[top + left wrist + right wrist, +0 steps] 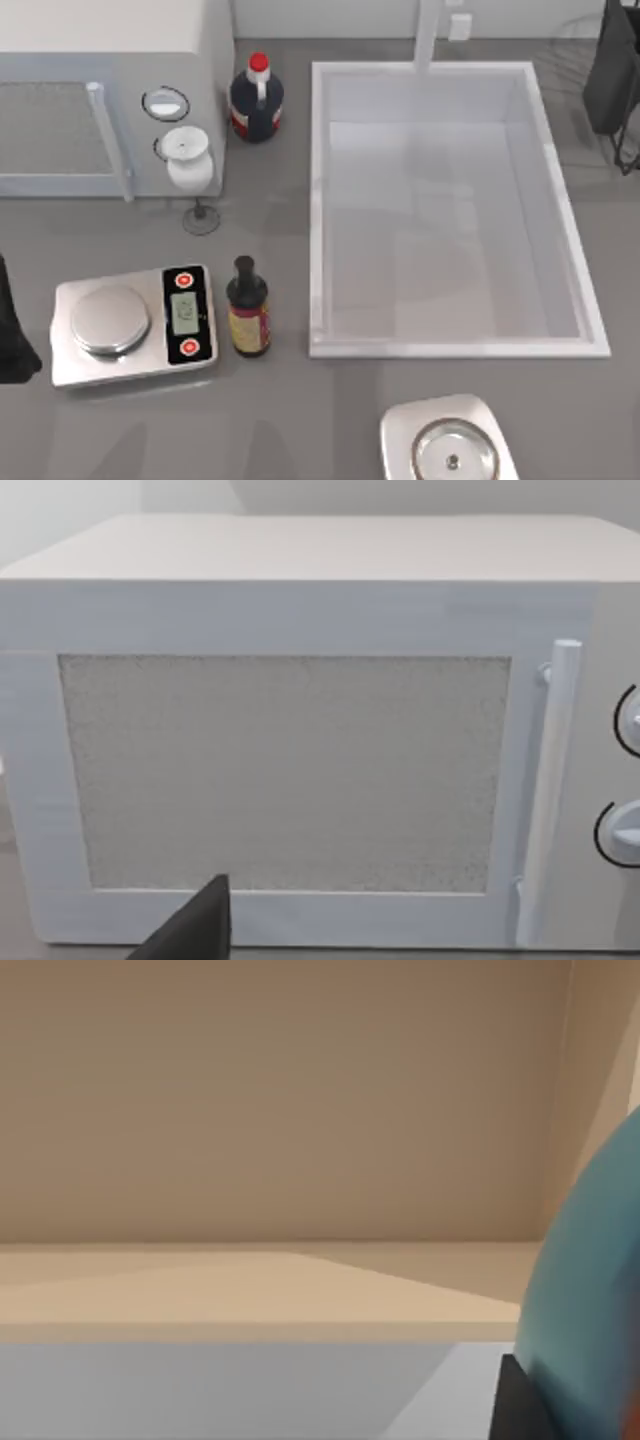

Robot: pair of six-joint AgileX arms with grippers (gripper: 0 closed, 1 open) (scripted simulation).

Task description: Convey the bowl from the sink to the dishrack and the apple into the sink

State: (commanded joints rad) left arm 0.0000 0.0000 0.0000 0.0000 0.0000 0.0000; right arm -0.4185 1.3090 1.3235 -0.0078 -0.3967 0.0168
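The sink (450,210) lay bare, the bowl (590,1290) rode close against the right gripper, whose grip I cannot tell, beyond the sink's far right corner, and the apple's move remained.

White sink (590,345), blue bowl (590,1290), white microwave (300,620), grey table (300,420).

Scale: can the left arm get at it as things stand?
Probably yes. The left arm sits at the top view's left edge, right beside the scale, and nothing stands between them.
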